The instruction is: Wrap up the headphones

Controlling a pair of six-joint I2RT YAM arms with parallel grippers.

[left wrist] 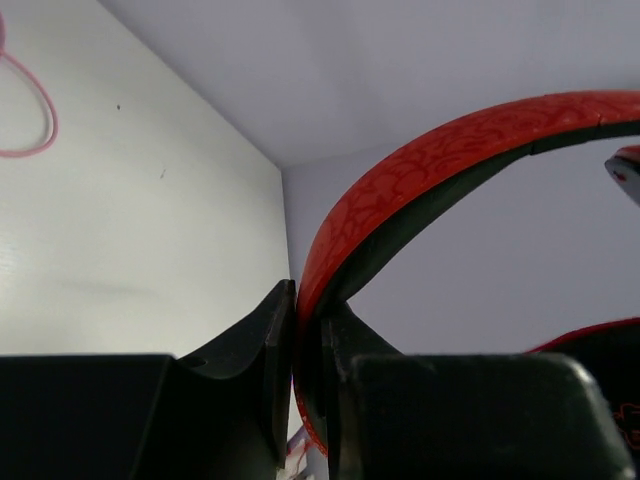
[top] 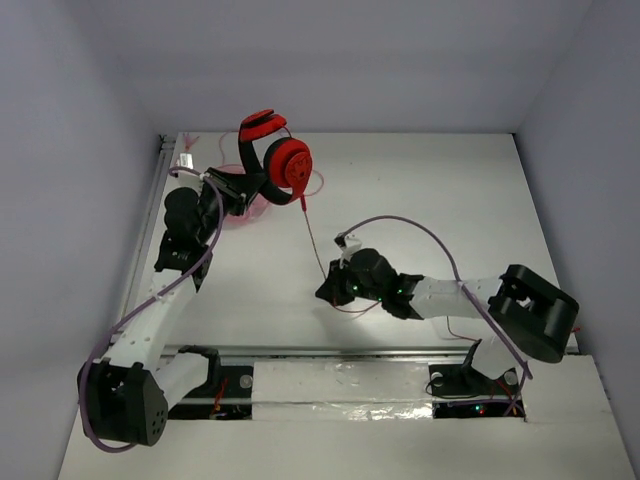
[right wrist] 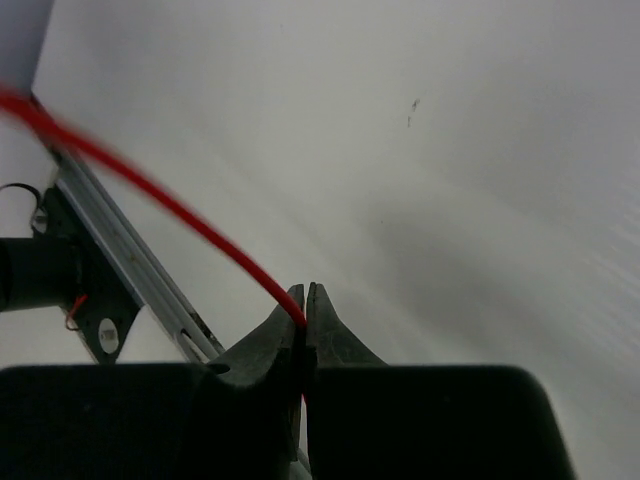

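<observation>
The red headphones hang in the air at the back left of the table, ear cups to the right. My left gripper is shut on their black-and-red headband. The thin red cable drops from an ear cup and runs down to my right gripper, which is shut on it near the table's middle. In the right wrist view the cable comes from the upper left into the closed fingertips of the right gripper.
A pink cable lies on the table under the left gripper; a loop of it shows in the left wrist view. A metal rail runs along the table's near edge. Grey walls enclose the table.
</observation>
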